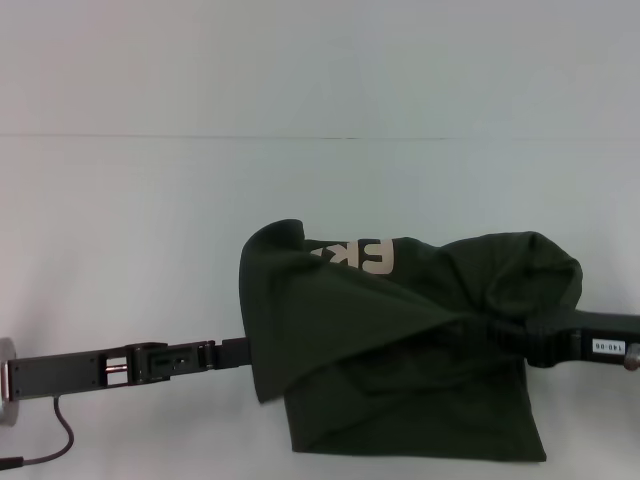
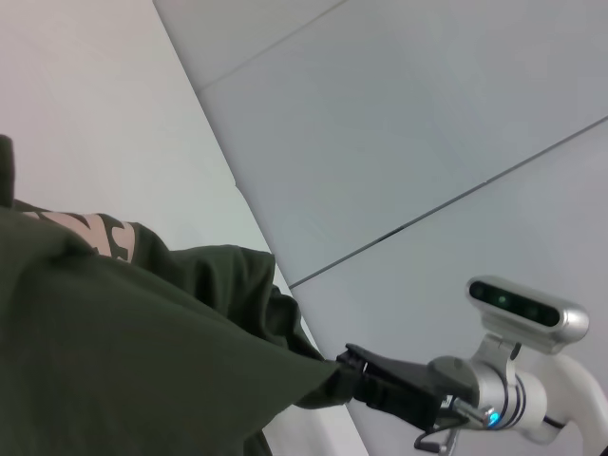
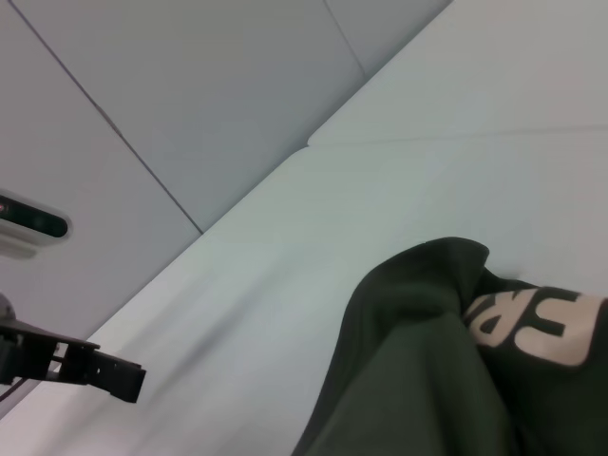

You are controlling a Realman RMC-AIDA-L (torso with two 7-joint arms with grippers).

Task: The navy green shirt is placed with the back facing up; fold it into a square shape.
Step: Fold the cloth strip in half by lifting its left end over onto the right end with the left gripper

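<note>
Item: navy green shirt (image 1: 400,350), dark olive short-sleeved T-shirt, lower centre to lower right of the head view. Lower layer lies flat on the white surface (image 1: 150,200); an upper layer is lifted and draped across it, sagging in the middle. Cream block lettering (image 1: 365,257) shows near the top of the raised fold.

Item: left hand (image 1: 240,352), lower left of the head view, arm reaching in level from the frame's left edge. Its tip is clear of the shirt's left edge. Fingers clear of the cloth, not clamped on it; whether they are apart or closed I cannot tell.

Item: right hand (image 1: 505,335), at the right of the head view, arm entering from the right edge. The left wrist view shows its dark tip run into a pulled point of cloth, so it looks pinched on the shirt's edge.

Item: pale table top (image 1: 320,60), top of the head view.

Risks, as judgement: the lifted layer hangs slack, so uneven travel of the two hands could lay it down skewed or creased, spoiling the square. A thin grip could let the cloth slip. Dragging could shift the flat layer beneath.

Hidden: the right hand's fingertips; sleeves and collar lost in the folds; most of the lettering.
</note>
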